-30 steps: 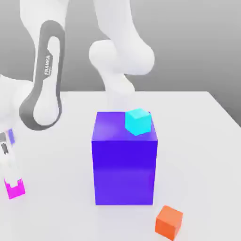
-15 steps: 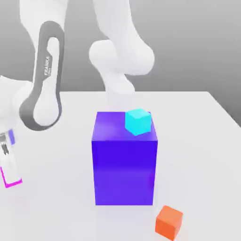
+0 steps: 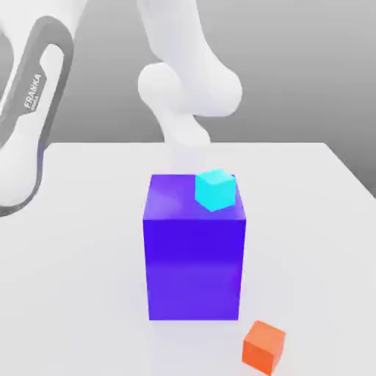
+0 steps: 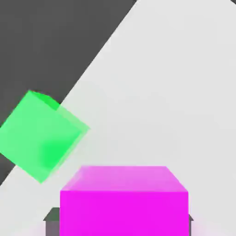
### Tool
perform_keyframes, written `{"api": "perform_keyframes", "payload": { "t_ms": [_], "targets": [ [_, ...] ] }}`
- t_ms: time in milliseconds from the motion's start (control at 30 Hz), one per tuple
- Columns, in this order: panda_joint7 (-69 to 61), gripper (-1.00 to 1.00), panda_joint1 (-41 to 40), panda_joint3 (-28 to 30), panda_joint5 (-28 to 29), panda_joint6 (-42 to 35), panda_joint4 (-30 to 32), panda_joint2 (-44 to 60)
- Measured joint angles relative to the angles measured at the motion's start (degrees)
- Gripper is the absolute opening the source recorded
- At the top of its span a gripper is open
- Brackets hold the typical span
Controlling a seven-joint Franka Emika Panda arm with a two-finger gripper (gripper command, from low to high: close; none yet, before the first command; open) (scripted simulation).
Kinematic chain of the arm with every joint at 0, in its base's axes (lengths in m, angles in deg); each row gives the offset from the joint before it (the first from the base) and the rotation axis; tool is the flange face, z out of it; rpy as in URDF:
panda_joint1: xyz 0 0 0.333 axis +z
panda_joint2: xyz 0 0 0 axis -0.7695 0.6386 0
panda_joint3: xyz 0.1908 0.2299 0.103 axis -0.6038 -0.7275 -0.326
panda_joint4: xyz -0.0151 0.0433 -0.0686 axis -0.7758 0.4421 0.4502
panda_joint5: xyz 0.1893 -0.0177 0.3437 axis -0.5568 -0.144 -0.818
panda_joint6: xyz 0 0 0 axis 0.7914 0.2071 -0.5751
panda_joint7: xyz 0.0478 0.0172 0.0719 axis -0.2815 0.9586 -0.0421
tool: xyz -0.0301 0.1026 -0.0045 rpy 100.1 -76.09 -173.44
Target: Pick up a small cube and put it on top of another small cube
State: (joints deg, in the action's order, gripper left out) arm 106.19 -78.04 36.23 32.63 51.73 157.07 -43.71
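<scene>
pink cube (image 4: 124, 203): close under hand camera, above white table (image 4: 175, 92), near green cube (image 4: 41, 136) | fingers: narrow, likely clamped on pink cube | handling: probably light, rigid, glossy and slippery | grip: opposite flat faces, centred

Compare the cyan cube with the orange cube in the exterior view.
The cyan cube sits on top of the big blue-purple block, on the side toward the exterior view's right; the orange cube rests on the white table in front of that block. Both are small and far smaller than the block.
</scene>
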Motion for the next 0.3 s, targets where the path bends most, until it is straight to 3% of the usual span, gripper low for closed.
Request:
{"api": "perform_keyframes", "payload": {
  "t_ms": [67, 167, 200, 300],
  "targets": [
    [0.5, -1.0, 1.0, -0.4, 0.4, -1.9, -3.9, 1.7],
    [0.2, -1.0, 1.2, -1.0, -0.3, 1.4, -5.9, 6.9],
    [0.0, 1.0, 1.1, -1.1, -0.5, 2.6, -6.1, 8.4],
    [0.0, 1.0, 1.1, -1.1, -0.5, 2.6, -6.1, 8.4]
  ]
}}
